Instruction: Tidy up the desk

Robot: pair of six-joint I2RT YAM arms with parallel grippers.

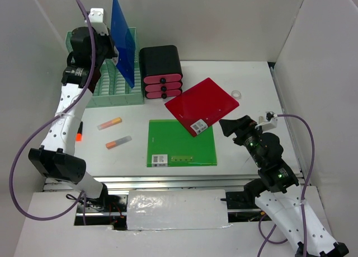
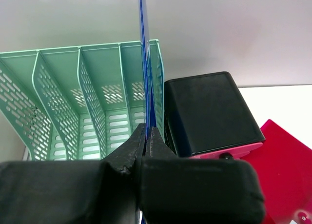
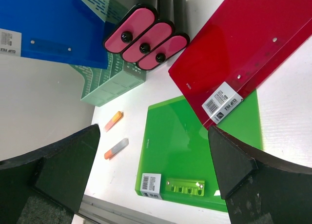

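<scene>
The desk (image 1: 253, 78) takes up the whole middle of the overhead view, just ahead of the two arm bases. It is a flat white top boxed in by white panels on three sides, with a silver rail along its near edge. At its 10 o'clock corner stands a mint-green rack (image 1: 112, 90), and just beside that, toward 12, a black drawer box (image 1: 160, 60) with pink fronts. The left gripper (image 2: 146, 136) is pinched tight on the side edge of a blue folder (image 1: 124, 41), holding it upright over the rack's right end. A green folder (image 1: 182, 145) lies flat near the rail, and a red folder (image 1: 201, 104) overlaps its 1 o'clock corner. Two orange-tipped markers (image 1: 109, 123) lie at its 9 o'clock. The right gripper (image 3: 153, 133) hovers at the desk's 4 o'clock, spread wide and holding nothing.
</scene>
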